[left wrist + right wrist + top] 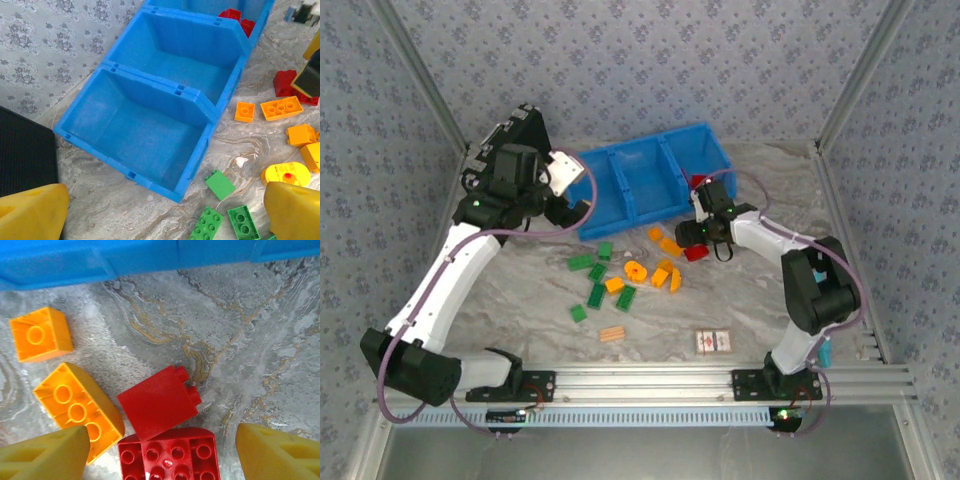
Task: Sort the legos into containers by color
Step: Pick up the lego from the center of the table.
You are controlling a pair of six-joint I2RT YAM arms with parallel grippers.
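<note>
Right jaws stand wide apart, gripping nothing; two red bricks [160,409] lie between them, the lower one cut off. Left jaws gape empty, blue bins [155,83] ahead, green bricks [242,222] between them.

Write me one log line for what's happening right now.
left pincer: open, empty, near blue tray | right pincer: open over two red legos on table | tray: reds in end bin

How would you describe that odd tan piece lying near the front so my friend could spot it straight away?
Start at the blue tray at the back of the table and come forward through the green bricks. Just beyond the nearest of them, left of the white card, lies the tan piece. It is the only pale, ridged block among bright ones.
</note>
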